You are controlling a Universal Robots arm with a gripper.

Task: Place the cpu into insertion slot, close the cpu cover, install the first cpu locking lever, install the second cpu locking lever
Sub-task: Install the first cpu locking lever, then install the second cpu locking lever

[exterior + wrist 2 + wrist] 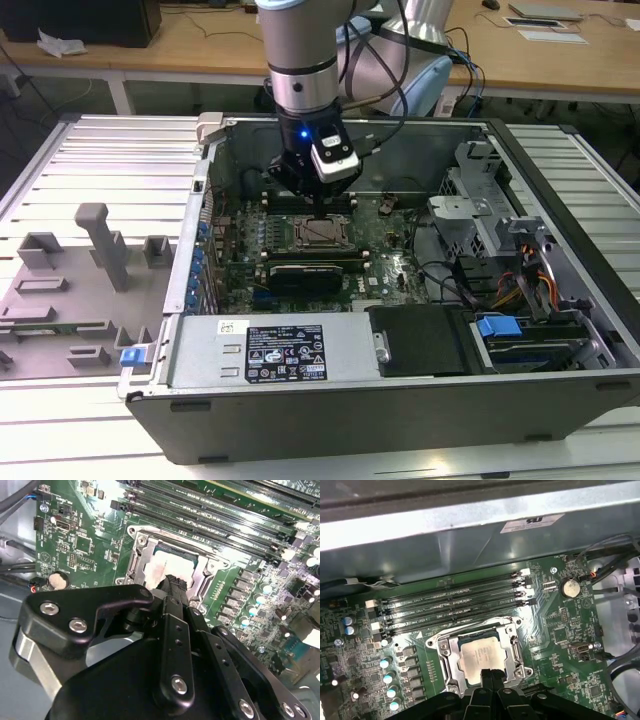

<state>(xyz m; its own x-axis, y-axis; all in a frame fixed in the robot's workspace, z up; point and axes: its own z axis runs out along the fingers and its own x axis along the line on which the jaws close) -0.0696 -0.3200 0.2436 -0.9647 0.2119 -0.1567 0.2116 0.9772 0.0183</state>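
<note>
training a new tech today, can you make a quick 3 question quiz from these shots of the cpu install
1. True or false: the cpu already sits in the insertion slot, with the cpu cover framing it.
2. What is the gripper nearest to? A) the memory slots B) the cpu C) the coin battery
3. Fill in: in the exterior view, the grey parts tray lies to the computer case's ____.

Key: 1 true; 2 B; 3 left

cpu [482, 656]: pale square, flat in insertion slot [451, 677] | cpu cover [512, 635]: silver frame, closed over it
</note>
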